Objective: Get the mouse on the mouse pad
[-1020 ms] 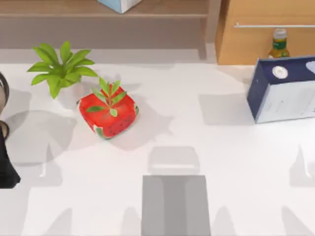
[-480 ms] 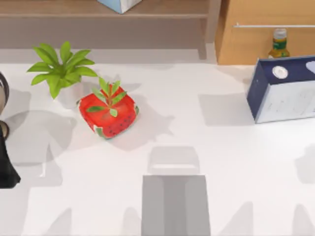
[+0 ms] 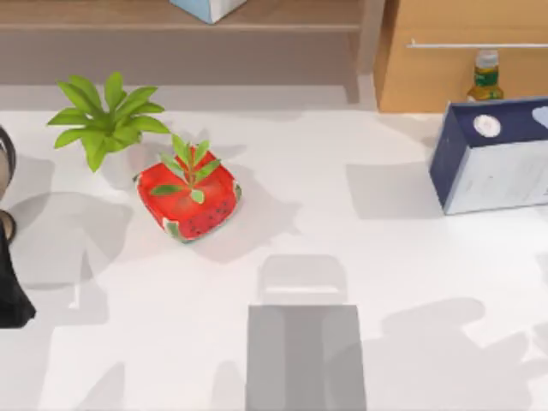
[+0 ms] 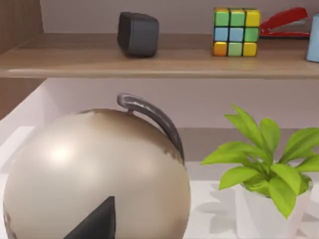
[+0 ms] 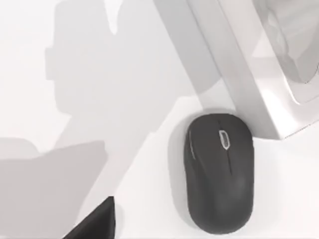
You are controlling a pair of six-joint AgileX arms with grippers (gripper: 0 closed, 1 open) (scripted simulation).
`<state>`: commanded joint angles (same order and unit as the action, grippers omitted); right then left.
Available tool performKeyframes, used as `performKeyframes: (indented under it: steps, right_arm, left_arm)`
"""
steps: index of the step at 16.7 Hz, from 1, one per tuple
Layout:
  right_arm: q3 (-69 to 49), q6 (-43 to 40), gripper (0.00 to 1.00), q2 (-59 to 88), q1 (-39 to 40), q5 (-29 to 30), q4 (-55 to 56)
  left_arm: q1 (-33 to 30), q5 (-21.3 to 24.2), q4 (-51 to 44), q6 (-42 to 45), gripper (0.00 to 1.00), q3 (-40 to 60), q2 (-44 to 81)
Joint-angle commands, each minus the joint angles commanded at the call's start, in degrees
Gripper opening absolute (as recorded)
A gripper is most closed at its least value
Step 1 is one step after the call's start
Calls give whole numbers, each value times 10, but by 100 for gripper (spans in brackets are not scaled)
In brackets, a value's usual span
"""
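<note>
The left arm (image 3: 10, 291) sat at the 9 o'clock edge of the top view, a dark mass low against the table (image 3: 385, 248). Its wrist camera looked level across the table, and a dark wedge of the left gripper (image 4: 97, 224) showed in front of a beige globe (image 4: 94, 174). I could not tell whether it was released or clenched.

The right wrist camera looked straight down. A dark wedge of the right gripper (image 5: 97, 224) hung over bare white table, and its state could not be told either; nothing was seen in its grasp.

The mouse (image 5: 219, 172), black with 1 scroll wheel, lay flat on the table. Its wheel end was just beside the corner of a pale box (image 5: 239, 74).

In the top view the mouse pad (image 3: 305, 355) lay at 6 o'clock, grey and bare. From the pad, the red watermelon-patterned pot (image 3: 190, 201) stood at 10 o'clock. A leafy green plant (image 3: 107, 116) stood farther out the same way. A dark blue box (image 3: 492, 154) stood at 2 o'clock with a green-labelled bottle (image 3: 485, 75) behind it. A broad shadow spread over the table at 4 o'clock.

Beyond the globe, a wooden shelf (image 4: 164, 62) carried a dark block (image 4: 138, 34), a colour cube (image 4: 237, 31) and a red stapler (image 4: 286, 22).
</note>
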<state>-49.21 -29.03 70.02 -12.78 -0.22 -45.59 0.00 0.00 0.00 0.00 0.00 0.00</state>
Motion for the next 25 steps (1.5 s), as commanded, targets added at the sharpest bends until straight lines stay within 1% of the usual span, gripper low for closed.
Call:
performKeyframes:
  steps: [3,6,9,14,17,21,25]
  right_arm:
    - [-92,-50,100,136,-28,1,-85]
    - [-152,-80,100,218,-49,2,-142]
    - [-173,-90,100,245,-57,4,-163]
    - [-171,-90,100,244,-55,3,-160]
    - [-154,-100,100,268,-68,4,-121]
    - [-99,-111,100,313,-86,8,-24]
    - [-46,-96,100,339,-68,6,55]
  left_arm:
    - [0,0,0,0,100,0,0]
    - [0,0,0,0,100,0,0]
    - [0,0,0,0,100,0,0]
    - [0,0,0,0,100,0,0]
    - [0,0,0,0,100,0,0]
    - [0,0,0,0,100,0,0]
    - [0,0,0,0,100,0,0]
